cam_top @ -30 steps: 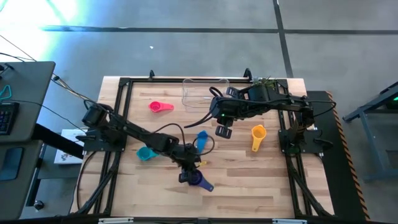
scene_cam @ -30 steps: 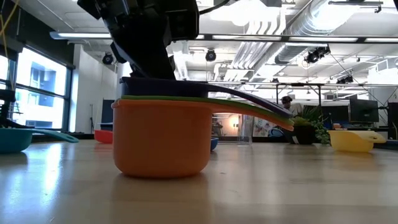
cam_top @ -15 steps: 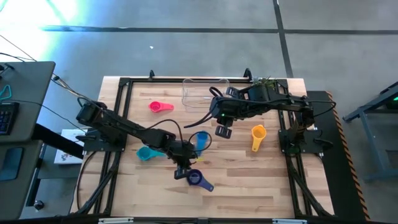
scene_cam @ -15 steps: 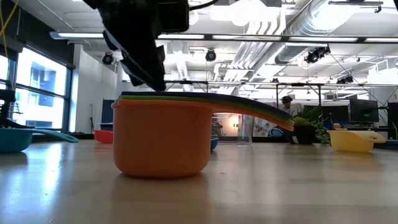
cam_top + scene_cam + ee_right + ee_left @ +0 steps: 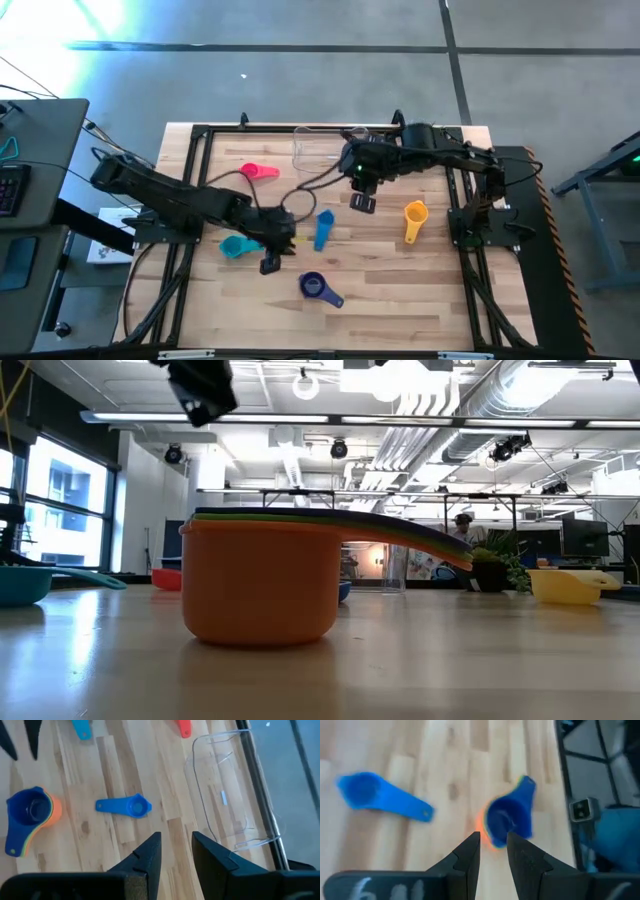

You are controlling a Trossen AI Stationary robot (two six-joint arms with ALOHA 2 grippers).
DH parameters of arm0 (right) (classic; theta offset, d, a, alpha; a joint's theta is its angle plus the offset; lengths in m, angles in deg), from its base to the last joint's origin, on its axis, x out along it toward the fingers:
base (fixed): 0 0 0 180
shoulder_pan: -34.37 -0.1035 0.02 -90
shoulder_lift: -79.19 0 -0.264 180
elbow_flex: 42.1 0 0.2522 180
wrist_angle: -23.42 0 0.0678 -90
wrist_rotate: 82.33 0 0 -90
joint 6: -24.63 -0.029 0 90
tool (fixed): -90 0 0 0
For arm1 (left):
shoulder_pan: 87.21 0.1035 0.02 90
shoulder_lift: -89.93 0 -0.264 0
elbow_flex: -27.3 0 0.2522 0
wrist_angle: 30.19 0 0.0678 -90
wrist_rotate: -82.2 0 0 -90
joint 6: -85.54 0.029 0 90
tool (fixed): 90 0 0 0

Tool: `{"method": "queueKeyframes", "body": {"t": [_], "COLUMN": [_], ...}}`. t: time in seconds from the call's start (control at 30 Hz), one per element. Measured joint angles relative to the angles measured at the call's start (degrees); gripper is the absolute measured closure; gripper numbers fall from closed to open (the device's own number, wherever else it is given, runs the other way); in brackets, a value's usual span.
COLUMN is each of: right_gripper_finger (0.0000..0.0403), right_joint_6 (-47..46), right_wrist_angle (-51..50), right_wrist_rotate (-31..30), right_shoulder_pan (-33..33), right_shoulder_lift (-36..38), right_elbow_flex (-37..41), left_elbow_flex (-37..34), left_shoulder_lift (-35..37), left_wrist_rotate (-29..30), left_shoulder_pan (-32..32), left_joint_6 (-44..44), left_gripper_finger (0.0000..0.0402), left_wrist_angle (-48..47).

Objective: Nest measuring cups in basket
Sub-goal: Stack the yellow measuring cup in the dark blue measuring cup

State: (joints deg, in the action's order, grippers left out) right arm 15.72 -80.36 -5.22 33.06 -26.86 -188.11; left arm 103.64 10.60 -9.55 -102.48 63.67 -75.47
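High view: the nested stack of measuring cups stands at lower centre of the worktop, apart from the clear basket at the upper edge. Left gripper, jaws narrowly parted and empty, hangs left of the stack. Right gripper, likewise narrow and empty, hangs below the basket.

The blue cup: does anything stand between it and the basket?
Nothing stands on the wood between the blue cup and the basket. Only the right gripper hangs above that stretch, empty.
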Motion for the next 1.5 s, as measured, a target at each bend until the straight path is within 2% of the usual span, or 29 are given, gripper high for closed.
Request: {"method": "queueKeyframes", "body": {"t": [0.3,0.47,0.6,0.7,0.87,1.0,1.27,1.5], "right_gripper_finger": [0.0302,0.0302,0.0302,0.0302,0.0302,0.0302,0.0302,0.0281], "right_joint_6": [2.6,-1.9,-5.4,-7.3,-12.8,-17.4,-25.8,-31.4], "right_wrist_angle": [0.0,0.0,0.4,0.3,0.1,2.9,7.9,8.9], "right_wrist_rotate": [4.9,5.7,6.1,6.3,3.0,3.5,4.6,4.9], "right_shoulder_pan": [8.4,12.0,14.0,15.4,16.5,16.4,16.4,16.4], "right_shoulder_lift": [1.7,2.0,2.3,5.4,15.1,22.8,35.2,40.8], "right_elbow_flex": [0.0,0.0,1.0,8.7,28.0,39.9,57.0,69.0], "left_elbow_flex": [-0.1,-0.1,-0.1,-0.1,-0.1,-0.1,-0.1,-0.1], "left_shoulder_lift": [12.8,18.6,22.1,23.9,25.2,25.1,24.4,24.5], "left_wrist_rotate": [10.0,14.7,15.9,16.0,16.0,16.0,16.0,16.0], "left_shoulder_pan": [2.9,3.7,3.7,3.7,3.6,3.6,3.6,3.6], "left_joint_6": [-0.4,-0.6,-2.0,-2.0,-3.5,-3.5,-3.6,-3.6], "left_gripper_finger": [0.0314,0.0314,0.0314,0.0314,0.0314,0.0314,0.0314,0.0314], "left_wrist_angle": [-10.4,-13.4,-15.3,-16.9,-17.4,-17.9,-18.3,-18.2]}}
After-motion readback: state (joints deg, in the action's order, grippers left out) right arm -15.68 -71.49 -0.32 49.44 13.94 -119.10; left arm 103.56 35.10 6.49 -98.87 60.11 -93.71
